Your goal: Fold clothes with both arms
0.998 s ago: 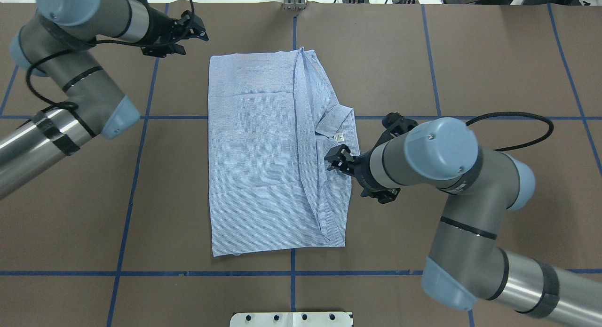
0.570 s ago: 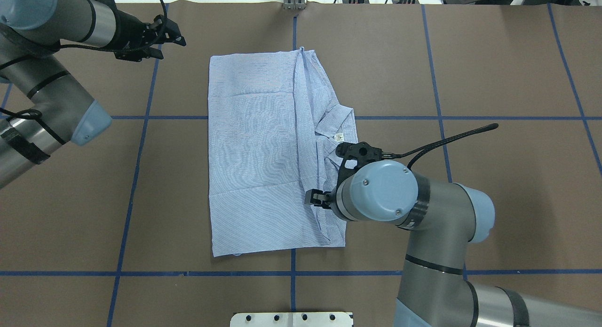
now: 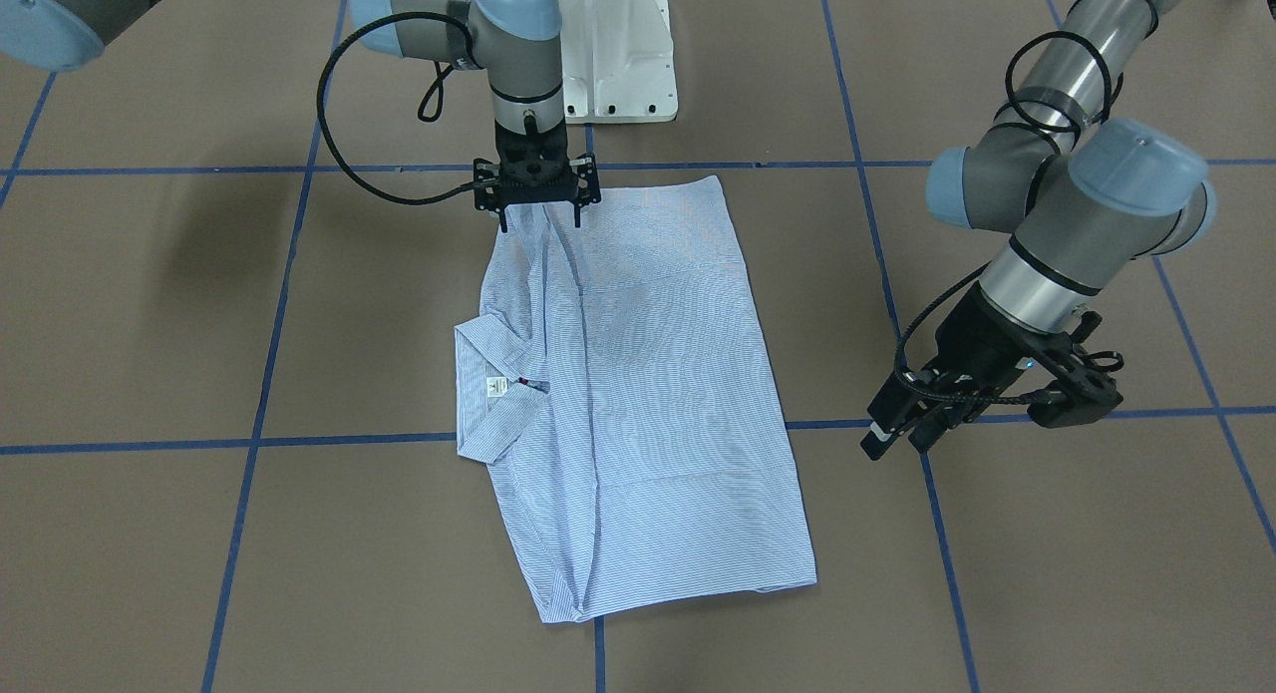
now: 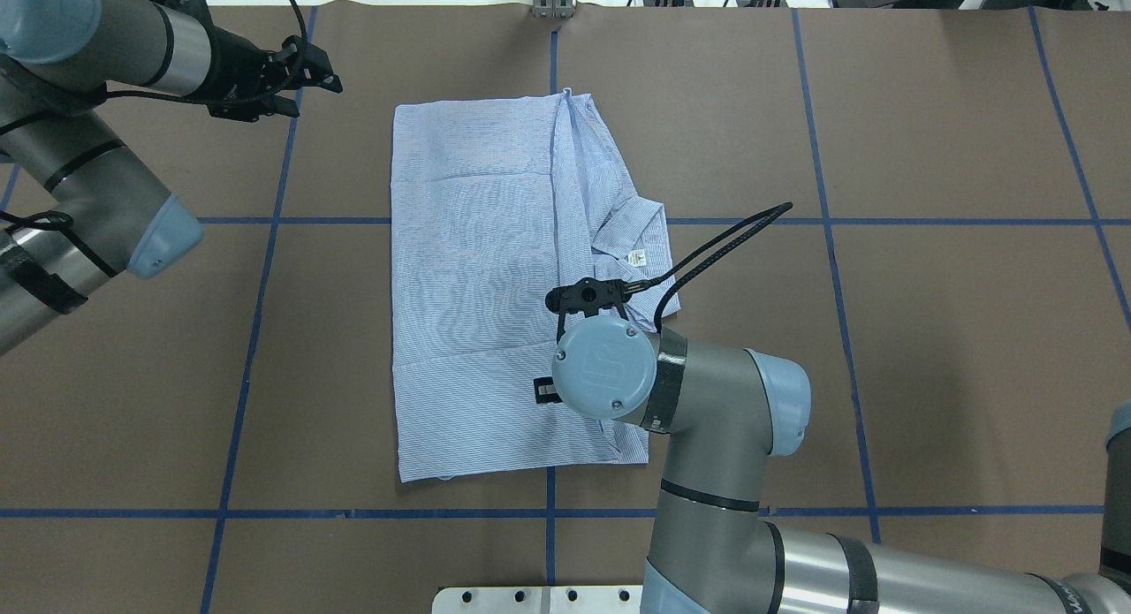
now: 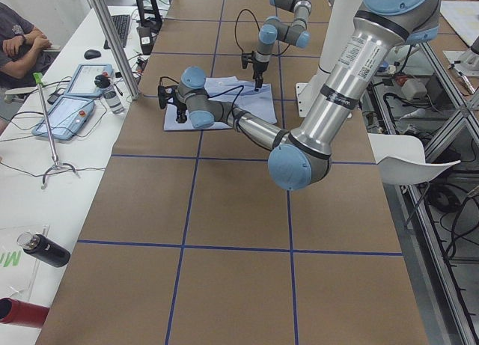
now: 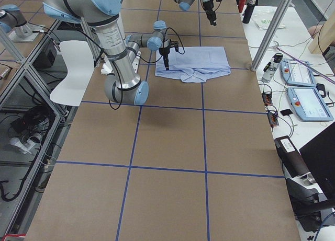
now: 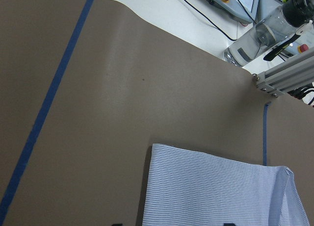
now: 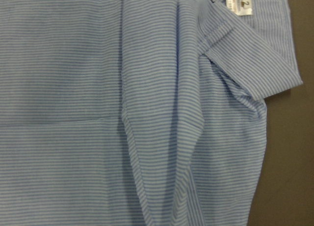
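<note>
The clothes are one light blue striped shirt (image 4: 477, 287) lying flat in a folded rectangle on the brown table, also shown in the front view (image 3: 648, 374). Its collar and white label (image 4: 634, 258) face right. My right gripper (image 3: 539, 219) points straight down, open, just over the shirt's near right part. In the overhead view its wrist hides it. The right wrist view is filled by shirt folds (image 8: 162, 113) and shows no fingers. My left gripper (image 4: 325, 73) hovers open and empty left of the shirt's far left corner (image 7: 157, 150).
Blue tape lines (image 4: 265, 269) grid the table. The white pedestal base (image 3: 618, 65) stands at the robot's edge. An aluminium post (image 4: 552, 0) rises at the far edge. A side bench holds tablets (image 5: 75, 98) and a bottle, with a seated person (image 5: 22, 38) beyond.
My right arm swung from beside the collar to over the shirt's near right part, its wrist turning downward. My left arm drew back to the left, away from the shirt.
</note>
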You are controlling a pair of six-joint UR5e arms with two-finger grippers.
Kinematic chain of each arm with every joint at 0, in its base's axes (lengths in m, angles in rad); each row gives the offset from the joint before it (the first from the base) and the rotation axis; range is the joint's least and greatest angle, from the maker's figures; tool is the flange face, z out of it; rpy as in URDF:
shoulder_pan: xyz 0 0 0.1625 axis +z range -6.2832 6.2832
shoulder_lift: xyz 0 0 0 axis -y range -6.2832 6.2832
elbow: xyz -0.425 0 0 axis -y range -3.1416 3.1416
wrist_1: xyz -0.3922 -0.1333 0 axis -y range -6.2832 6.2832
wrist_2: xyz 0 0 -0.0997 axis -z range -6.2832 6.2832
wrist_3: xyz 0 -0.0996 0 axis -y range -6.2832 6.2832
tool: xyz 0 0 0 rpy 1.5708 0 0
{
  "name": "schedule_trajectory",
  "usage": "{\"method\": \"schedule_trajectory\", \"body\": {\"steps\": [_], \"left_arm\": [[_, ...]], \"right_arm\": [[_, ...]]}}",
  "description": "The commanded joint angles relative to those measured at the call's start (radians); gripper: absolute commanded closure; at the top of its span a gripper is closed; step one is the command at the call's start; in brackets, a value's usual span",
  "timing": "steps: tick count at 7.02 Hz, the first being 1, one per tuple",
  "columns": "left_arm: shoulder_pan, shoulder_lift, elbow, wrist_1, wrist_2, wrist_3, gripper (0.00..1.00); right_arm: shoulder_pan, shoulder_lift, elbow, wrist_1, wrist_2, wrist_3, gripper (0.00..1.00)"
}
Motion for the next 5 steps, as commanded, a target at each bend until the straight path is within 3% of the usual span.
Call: {"method": "schedule_trajectory", "body": {"steps": [1, 3, 5], "left_arm": [[0.001, 0.001, 0.000, 0.000, 0.000, -0.005, 0.24], [0.001, 0.001, -0.001, 0.000, 0.000, -0.006, 0.23], [0.001, 0.001, -0.004, 0.000, 0.000, -0.006, 0.23]], "right_arm": [[0.002, -0.033, -0.002, -0.025, -0.010, -0.065, 0.00], [0.005, -0.115, 0.025, -0.027, -0.033, -0.090, 0.00], [0.026, -0.267, 0.182, -0.027, -0.033, -0.227, 0.00]]}}
